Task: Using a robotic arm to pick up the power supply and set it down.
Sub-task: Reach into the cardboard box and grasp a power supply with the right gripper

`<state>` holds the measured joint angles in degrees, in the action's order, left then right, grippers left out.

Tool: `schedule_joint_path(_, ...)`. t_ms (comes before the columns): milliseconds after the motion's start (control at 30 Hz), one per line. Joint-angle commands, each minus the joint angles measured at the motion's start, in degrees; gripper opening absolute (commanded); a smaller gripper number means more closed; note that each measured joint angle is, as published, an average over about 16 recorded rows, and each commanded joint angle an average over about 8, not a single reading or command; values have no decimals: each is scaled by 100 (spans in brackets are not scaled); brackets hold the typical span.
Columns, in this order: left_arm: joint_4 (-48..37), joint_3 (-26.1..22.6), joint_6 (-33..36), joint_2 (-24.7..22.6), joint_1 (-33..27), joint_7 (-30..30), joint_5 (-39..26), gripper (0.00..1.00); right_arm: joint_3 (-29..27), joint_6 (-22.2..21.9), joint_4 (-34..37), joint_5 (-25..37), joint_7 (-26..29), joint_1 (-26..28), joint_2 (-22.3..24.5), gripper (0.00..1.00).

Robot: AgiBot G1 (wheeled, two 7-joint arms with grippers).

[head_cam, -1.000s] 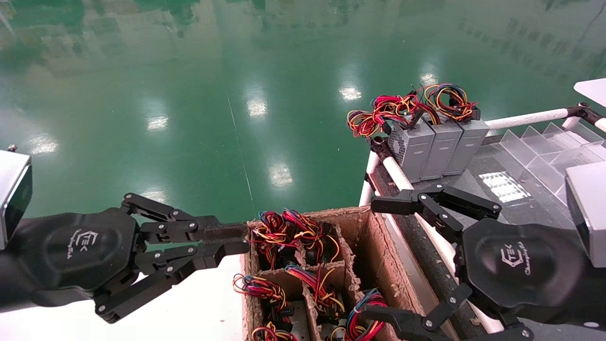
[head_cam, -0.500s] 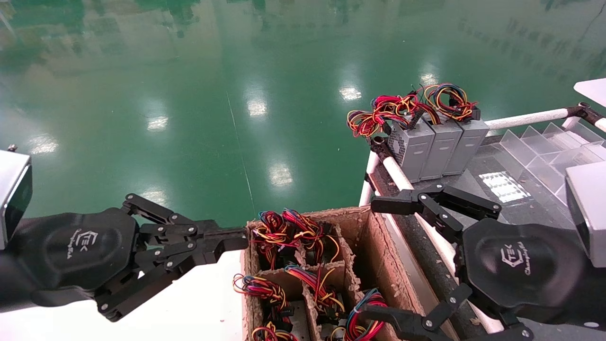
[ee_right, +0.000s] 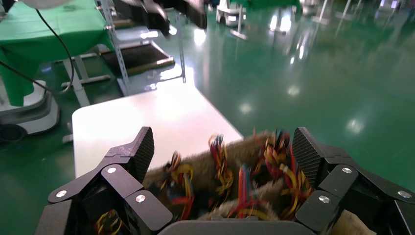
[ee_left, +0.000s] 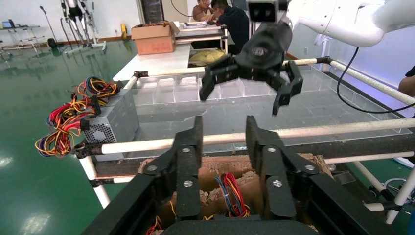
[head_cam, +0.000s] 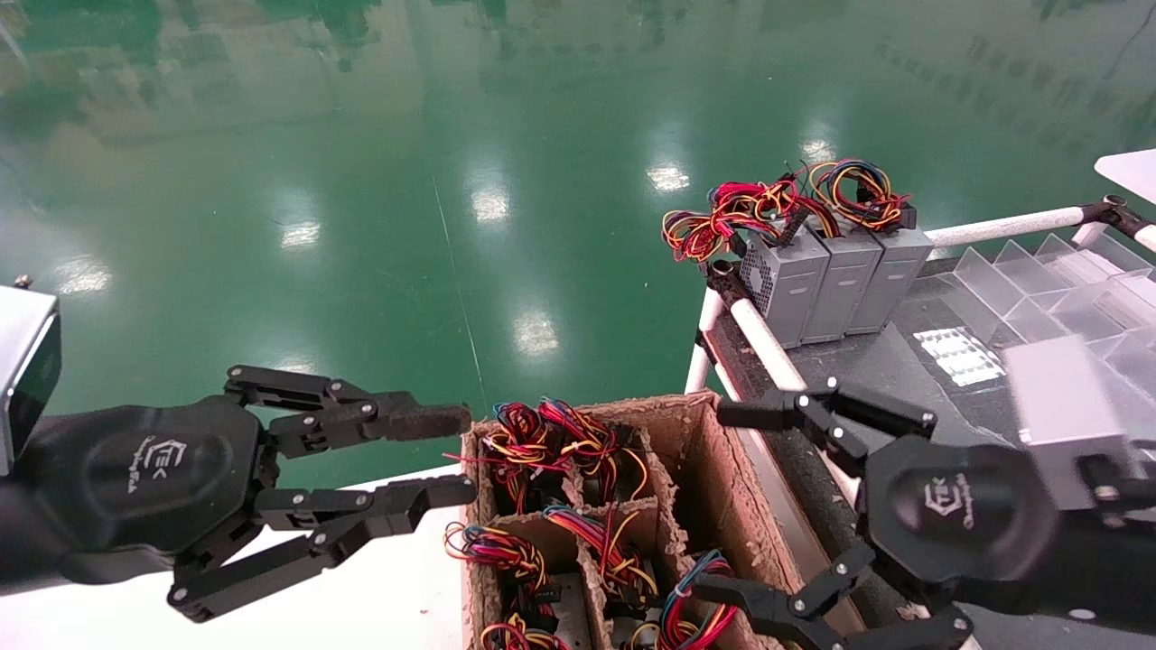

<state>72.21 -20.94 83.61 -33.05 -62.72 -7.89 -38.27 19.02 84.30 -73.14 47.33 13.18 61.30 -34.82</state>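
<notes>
Left gripper [head_cam: 447, 456]: black, rounded palm with white logo, at the near left over a white table [head_cam: 379, 596]; fingers parted with a moderate gap, holding nothing, tips just short of the left wall of the cardboard box [head_cam: 713, 469]. In the left wrist view its gripper [ee_left: 222, 134] points across the box toward the rack, fingers apart.

Cardboard box: brown, rough-edged, divided into compartments by cardboard partitions, standing between the white table and the rack. Wire bundles [head_cam: 551, 447] of red, yellow, orange and blue fill most of the compartments; the units beneath them are mostly hidden.

Right gripper [head_cam: 722, 501]: black, same make, at the near right above the box's right side and the rack's edge; fingers spread wide, empty. In the right wrist view its gripper [ee_right: 222, 149] hangs over the wires in the box, one ribbed pad at each side.

Power supply [head_cam: 784, 280]: grey metal box with perforated vent, standing upright at the far left corner of the rack, leftmost of three side by side, looped coloured wires on top. Well apart from both grippers.

Rack [head_cam: 1002, 226]: white tube frame, dark bed, to the right of the box.

Clear dividers [head_cam: 1011, 289]: transparent partitions on the rack, right of the three units.
</notes>
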Motion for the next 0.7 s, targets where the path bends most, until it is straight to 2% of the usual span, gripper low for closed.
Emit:
schedule_joint_path(33, 0, 0, 0, 0, 0, 0, 0, 100, 56, -29, 15, 106, 76, -6, 28, 100)
schedule_joint_path(367, 0, -1, 0, 0, 0, 0, 0, 100, 755, 415, -277, 610, 493, 106, -395, 100)
schedule_joint_path(667, 0, -1, 0, 0, 0, 0, 1, 100, 1507, 591, -384, 730, 352, 242, -634, 100)
schedule_joint_path(700, 0, -1, 0, 0, 0, 1, 1, 100, 1606, 593, -390, 729, 313, 265, -648, 95)
